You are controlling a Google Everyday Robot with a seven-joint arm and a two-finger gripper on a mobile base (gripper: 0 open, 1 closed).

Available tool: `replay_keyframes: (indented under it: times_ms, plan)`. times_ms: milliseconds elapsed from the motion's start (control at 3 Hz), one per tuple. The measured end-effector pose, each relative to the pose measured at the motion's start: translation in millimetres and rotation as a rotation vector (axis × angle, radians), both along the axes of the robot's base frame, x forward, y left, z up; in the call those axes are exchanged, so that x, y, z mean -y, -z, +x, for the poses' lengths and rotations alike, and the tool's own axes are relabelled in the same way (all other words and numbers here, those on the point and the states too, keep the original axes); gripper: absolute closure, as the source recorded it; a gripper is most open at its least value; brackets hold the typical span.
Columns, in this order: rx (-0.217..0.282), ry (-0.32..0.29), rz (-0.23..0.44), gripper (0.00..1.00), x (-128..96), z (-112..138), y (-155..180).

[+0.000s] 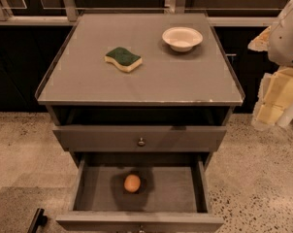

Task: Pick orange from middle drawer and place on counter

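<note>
The orange lies on the floor of the middle drawer, slightly left of its centre. The drawer is pulled wide open toward me, and its front panel with a small knob runs along the bottom of the view. The counter is the flat grey top of the cabinet above it. My gripper hangs at the far right of the view, beside and outside the cabinet's right edge. It is well above counter height, well away from the orange, and holds nothing that I can see.
A green-and-yellow sponge lies on the counter left of centre. A white bowl stands at the back right. The drawer above is nearly shut. A dark object sits on the speckled floor at the lower left.
</note>
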State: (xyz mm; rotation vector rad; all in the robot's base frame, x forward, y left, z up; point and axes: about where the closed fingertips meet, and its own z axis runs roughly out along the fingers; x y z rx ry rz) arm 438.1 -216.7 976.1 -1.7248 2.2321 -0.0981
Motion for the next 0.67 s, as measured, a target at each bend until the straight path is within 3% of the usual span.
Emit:
replay_keyframes:
  times_ms: [333,667]
  plan:
    - [0.0,0.0,0.0,0.0,0.0,0.0,0.0]
    - [0.033,-0.014,0.032,0.0,-3.0,-4.7,4.8]
